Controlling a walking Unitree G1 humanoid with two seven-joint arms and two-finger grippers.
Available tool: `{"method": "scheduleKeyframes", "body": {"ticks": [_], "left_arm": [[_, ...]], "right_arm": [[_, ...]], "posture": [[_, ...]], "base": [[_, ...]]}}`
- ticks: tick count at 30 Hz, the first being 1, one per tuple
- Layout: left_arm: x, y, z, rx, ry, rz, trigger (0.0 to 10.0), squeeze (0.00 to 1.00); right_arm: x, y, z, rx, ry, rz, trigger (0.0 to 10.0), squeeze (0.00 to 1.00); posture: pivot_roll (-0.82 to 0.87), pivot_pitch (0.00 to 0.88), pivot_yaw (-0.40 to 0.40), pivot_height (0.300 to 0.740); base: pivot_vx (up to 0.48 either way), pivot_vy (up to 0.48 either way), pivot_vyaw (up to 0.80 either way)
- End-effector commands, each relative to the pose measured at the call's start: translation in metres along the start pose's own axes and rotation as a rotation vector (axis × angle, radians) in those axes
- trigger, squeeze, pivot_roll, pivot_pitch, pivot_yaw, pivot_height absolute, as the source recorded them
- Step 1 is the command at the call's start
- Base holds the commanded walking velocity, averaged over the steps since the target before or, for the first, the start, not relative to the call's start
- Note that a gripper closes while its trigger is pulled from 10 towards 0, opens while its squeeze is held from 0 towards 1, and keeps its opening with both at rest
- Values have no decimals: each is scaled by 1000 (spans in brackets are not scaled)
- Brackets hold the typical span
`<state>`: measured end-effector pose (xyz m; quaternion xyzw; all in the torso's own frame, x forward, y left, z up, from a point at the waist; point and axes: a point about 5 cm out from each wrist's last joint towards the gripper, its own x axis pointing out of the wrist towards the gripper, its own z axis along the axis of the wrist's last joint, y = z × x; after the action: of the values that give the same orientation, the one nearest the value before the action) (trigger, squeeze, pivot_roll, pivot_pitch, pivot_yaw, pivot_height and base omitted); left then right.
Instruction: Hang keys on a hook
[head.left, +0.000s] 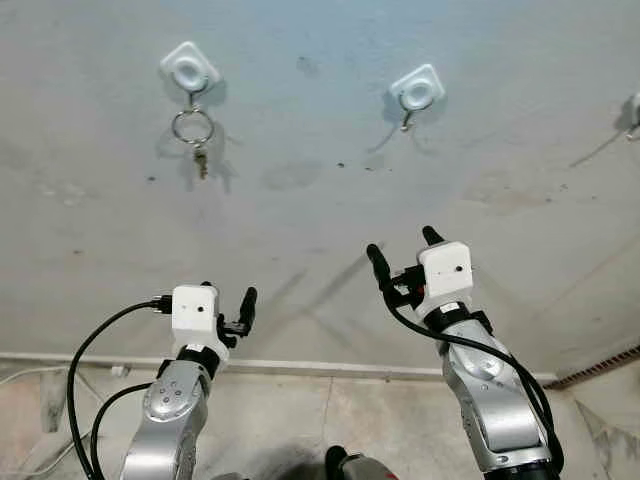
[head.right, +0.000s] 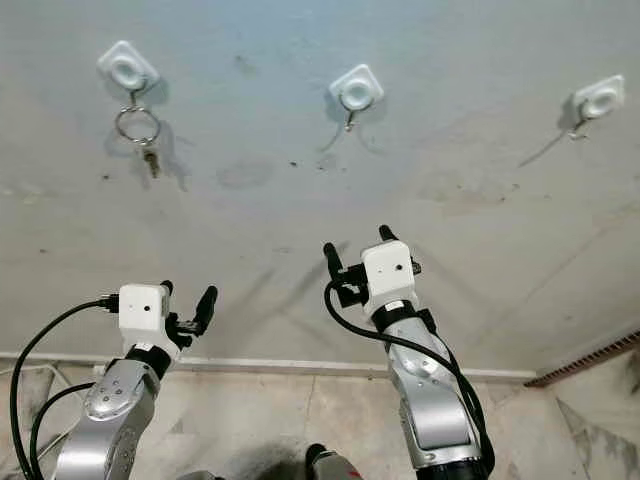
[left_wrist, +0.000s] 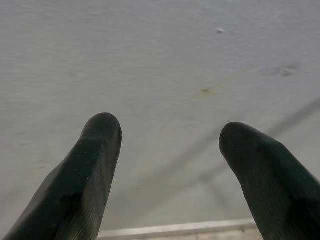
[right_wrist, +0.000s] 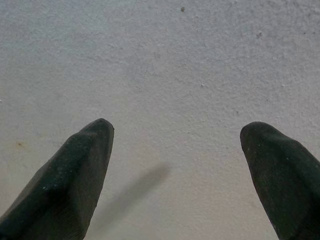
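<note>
A silver key ring with a small key (head.left: 194, 135) hangs from the left white wall hook (head.left: 189, 68) on the grey wall. A second white hook (head.left: 417, 91) to its right is bare. My left gripper (head.left: 228, 296) is low, well below the hanging keys, open and holding nothing. My right gripper (head.left: 404, 248) is raised a little higher, below the bare middle hook, also open and holding nothing. Both wrist views look past parted black fingers (left_wrist: 95, 165) (right_wrist: 80, 170) at plain wall.
A third white hook (head.right: 599, 101) is fixed further right on the wall. A white skirting strip (head.left: 330, 368) runs along the wall's foot above a tiled floor (head.left: 330, 420). Black cables (head.left: 85, 380) loop from my left arm.
</note>
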<state>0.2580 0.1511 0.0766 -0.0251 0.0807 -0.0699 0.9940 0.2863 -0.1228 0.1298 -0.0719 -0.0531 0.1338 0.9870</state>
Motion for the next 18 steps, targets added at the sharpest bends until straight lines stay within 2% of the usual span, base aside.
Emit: {"method": "scheduleKeyframes", "body": {"ticks": [1,10,18], "left_arm": [[-2,-3,0,-18,14,-29,10000,0],[-2,-8,10,-29,-11,-87,10000,0],[-4,-12,10,-27,-4,-110,10000,0]], "right_arm": [[-2,-2,-1,12,13,-21,10000,0],[-3,-2,-4,32,26,-34,10000,0],[-2,0,-3,32,20,-28,10000,0]], "posture": [[32,171,-17,740],[37,184,-9,740],[40,189,-5,740]], "base": [[0,0,-788],[0,0,-788],[0,0,-766]]}}
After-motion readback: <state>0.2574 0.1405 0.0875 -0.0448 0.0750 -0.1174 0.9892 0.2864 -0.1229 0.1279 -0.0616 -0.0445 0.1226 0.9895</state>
